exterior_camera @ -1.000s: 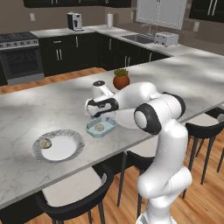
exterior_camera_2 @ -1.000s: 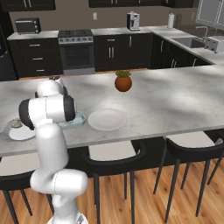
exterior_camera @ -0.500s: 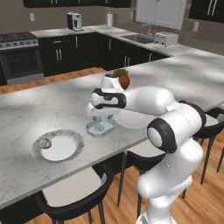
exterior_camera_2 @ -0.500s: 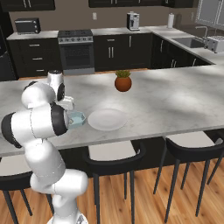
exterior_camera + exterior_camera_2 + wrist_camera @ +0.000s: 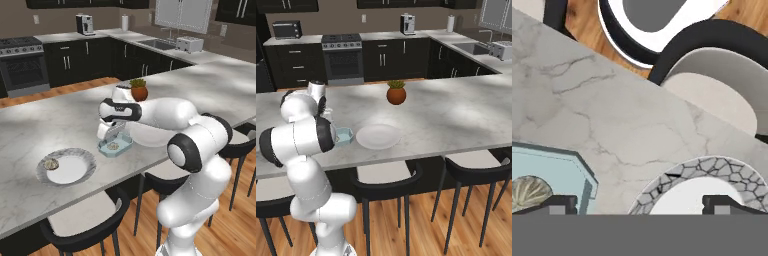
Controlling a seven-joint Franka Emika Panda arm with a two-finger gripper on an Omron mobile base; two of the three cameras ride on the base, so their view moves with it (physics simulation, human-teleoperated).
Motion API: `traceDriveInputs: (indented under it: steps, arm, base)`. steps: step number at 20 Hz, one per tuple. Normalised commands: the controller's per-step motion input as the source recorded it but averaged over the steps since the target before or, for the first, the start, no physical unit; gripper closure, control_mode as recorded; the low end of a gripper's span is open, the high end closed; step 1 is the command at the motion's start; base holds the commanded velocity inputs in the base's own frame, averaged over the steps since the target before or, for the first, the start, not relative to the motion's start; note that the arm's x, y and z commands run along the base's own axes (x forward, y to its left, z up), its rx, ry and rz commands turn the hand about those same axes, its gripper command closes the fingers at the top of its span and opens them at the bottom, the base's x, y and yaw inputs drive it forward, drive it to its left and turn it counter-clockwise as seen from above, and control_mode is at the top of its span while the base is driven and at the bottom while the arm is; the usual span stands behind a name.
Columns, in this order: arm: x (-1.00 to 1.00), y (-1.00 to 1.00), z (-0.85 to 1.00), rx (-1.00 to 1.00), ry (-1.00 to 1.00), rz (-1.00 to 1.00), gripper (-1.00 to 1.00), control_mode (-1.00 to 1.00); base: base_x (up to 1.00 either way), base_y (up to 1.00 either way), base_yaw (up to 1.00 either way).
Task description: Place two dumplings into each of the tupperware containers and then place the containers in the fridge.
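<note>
On the counter at the arm's eleven o'clock, a light-blue tupperware container (image 5: 116, 146) holds one dumpling (image 5: 529, 193); the gripper (image 5: 114, 134) hangs above, jaws spread wide, while left base view alone reveals another dumpling (image 5: 51, 163) on a plate (image 5: 80, 170)

Two dumplings show: one dumpling (image 5: 113, 146) in the single light-blue tupperware container (image 5: 115, 145), another dumpling (image 5: 50, 163) on the patterned-rim plate (image 5: 66, 168). Two plates in all, counting the plain white plate (image 5: 378, 136). One potted plant (image 5: 396, 92).
</note>
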Motion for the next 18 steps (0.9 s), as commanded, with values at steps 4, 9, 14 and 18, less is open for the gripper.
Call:
traceDriveInputs:
  steps: [4,9,14,18]
  arm:
    - [0.0,0.81,0.1,-0.05,0.12,0.49,-1.0,-1.0]
    - [-0.05,0.92,0.05,-0.02,-0.05,0.16,-1.0,-1.0]
    - [-0.1,0.5,-0.25,-0.01,-0.44,0.07,-1.0,-1.0]
    - [-0.31,0.23,-0.44,0.0,-0.62,0.05,-1.0,-1.0]
  base:
    - [0.0,0.0,0.0]
    - [0.0,0.0,0.0]
    - [0.0,0.0,0.0]
    - [0.0,0.0,0.0]
